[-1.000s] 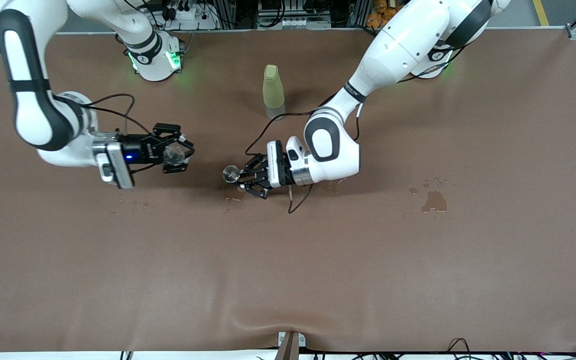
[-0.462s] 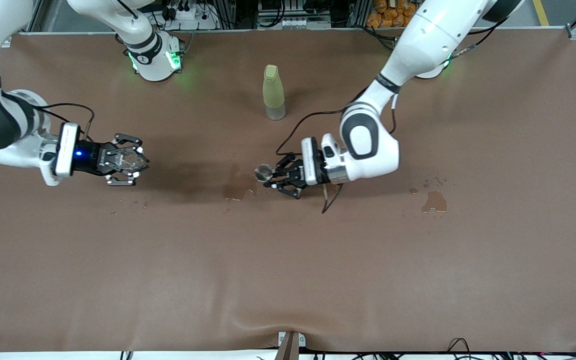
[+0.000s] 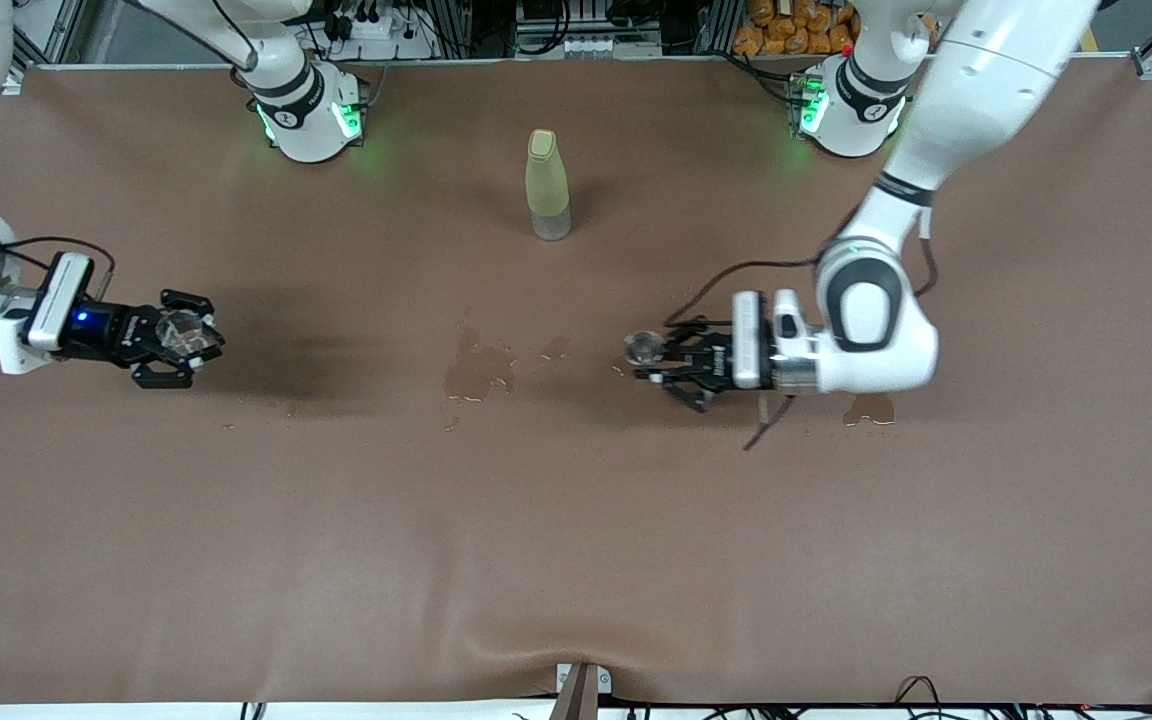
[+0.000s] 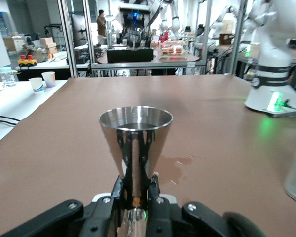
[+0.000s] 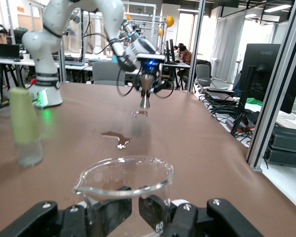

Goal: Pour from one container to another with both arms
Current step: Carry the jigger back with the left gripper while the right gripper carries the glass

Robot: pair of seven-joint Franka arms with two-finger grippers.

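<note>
Both arms have drawn well apart since a second ago: the left pincer (image 3: 658, 362) has swung away from the middle toward the left arm's end of the worktop (image 3: 576, 540), and the right pincer (image 3: 179, 343) has pulled back toward the right arm's end. Each carried its vessel along. The left pincer is pinched on the stem of a steel cone cup (image 4: 135, 143), held upright with its mouth up. The right pincer is clamped round a clear glass beaker (image 5: 123, 185), also upright, and I can't tell whether it holds any liquid.

Between them a wet patch (image 3: 479, 372) lies on the brown cover where the two pincers met earlier — some liquid evidently missed. A second spill (image 3: 870, 406) sits just by the left arm's wrist. A pale green bottle (image 3: 547, 184) stands capped and untouched, farther from the front camera than the central patch.

My reading: the pour itself looks finished and both arms are retreating, so what remains is probably setting the vessels down.
</note>
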